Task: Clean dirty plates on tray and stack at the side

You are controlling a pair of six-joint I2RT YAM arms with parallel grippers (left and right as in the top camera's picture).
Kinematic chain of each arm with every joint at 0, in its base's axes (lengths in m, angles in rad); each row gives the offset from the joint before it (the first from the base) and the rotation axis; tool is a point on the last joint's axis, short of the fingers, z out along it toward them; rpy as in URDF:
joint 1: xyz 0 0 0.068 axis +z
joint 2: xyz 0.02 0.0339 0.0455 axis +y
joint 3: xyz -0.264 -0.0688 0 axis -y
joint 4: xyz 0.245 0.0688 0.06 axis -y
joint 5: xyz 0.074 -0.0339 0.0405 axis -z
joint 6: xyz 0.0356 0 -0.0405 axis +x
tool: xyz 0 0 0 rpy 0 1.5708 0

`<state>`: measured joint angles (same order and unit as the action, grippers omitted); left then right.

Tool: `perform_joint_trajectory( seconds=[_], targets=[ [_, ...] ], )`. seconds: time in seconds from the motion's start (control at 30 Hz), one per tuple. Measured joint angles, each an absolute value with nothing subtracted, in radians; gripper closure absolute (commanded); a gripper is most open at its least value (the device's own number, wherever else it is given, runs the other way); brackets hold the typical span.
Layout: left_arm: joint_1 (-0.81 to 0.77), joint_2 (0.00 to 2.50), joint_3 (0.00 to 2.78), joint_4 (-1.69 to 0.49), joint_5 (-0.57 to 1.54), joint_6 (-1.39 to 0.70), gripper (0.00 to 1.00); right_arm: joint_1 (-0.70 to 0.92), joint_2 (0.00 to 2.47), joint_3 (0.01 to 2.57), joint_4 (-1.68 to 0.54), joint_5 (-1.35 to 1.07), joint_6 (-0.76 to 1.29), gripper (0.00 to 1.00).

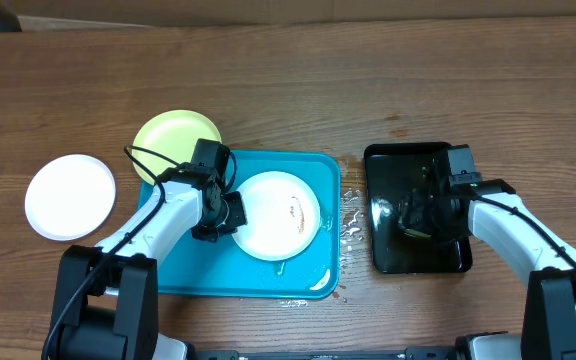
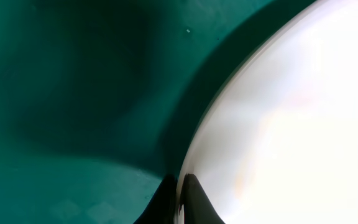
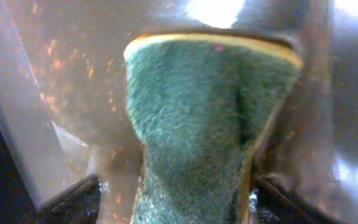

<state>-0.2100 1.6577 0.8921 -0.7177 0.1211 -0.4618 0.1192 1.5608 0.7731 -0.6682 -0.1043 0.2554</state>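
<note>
The wooden bench [image 1: 288, 80] carries everything. The turquoise tray [image 1: 218, 270] lies at its middle, near the front edge. A smaller black tray [image 1: 383, 200] lies to the right of it, with a narrow gap between the two. Three plates are in view. The smeared white plate [image 1: 278, 215] lies flat inside the turquoise tray, toward its right half. The yellow-green plate [image 1: 173, 140] sits at the tray's far left corner, its near edge by the rim, and whether it overlaps the rim I cannot tell. The clean white plate [image 1: 70, 196] lies on the bare bench, well apart to the left. The left tool [image 1: 230, 213] is down in the turquoise tray at the smeared plate's left edge. In the left wrist view its fingers [image 2: 163, 202] are pressed together on the plate's rim, pinching it. The right tool [image 1: 418, 215] is lowered into the black tray. There a green-faced sponge [image 3: 197, 112] with a yellow backing stands between its fingers [image 3: 73, 199], creased down its middle. Whether those fingers press on the sponge or stand just off it I cannot tell. A thin brown smear [image 1: 295, 210] marks the plate on the tray. Water drops [image 1: 351, 215] glisten on the bench between the two trays.
</note>
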Motion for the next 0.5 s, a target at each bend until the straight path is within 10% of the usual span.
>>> perform_joint_trajectory(
  seconds=[0.07, 0.13, 0.2, 0.23, 0.3, 0.37, 0.43, 0.5],
  targets=[
    [-0.21, 1.658, 0.891, -0.718, 0.125, -0.462, 0.96, 0.118, 1.565, 0.768, -0.668, -0.104, 0.257, 0.78],
    [-0.21, 1.658, 0.891, -0.718, 0.128, -0.462, 0.95, 0.118, 1.567, 0.764, -0.668, -0.106, 0.265, 0.33],
    [-0.21, 1.658, 0.89, -0.718, 0.131, -0.462, 0.94, 0.118, 1.564, 0.766, -0.665, -0.119, 0.261, 0.21],
    [-0.21, 1.658, 0.889, -0.718, 0.131, -0.462, 0.96, 0.12, 1.561, 0.767, -0.664, -0.123, 0.261, 0.3],
    [-0.21, 1.658, 0.888, -0.717, 0.134, -0.465, 0.96, 0.12, 1.559, 0.768, -0.664, -0.123, 0.25, 0.85],
    [-0.21, 1.657, 0.883, -0.713, 0.139, -0.466, 0.96, 0.118, 1.559, 0.768, -0.666, -0.122, 0.258, 0.86],
    [-0.21, 1.653, 0.875, -0.705, 0.14, -0.469, 0.96, 0.118, 1.562, 0.766, -0.665, -0.119, 0.262, 0.3],
    [-0.21, 1.648, 0.868, -0.696, 0.142, -0.469, 0.96, 0.118, 1.561, 0.766, -0.656, -0.125, 0.261, 0.04]
  ],
)
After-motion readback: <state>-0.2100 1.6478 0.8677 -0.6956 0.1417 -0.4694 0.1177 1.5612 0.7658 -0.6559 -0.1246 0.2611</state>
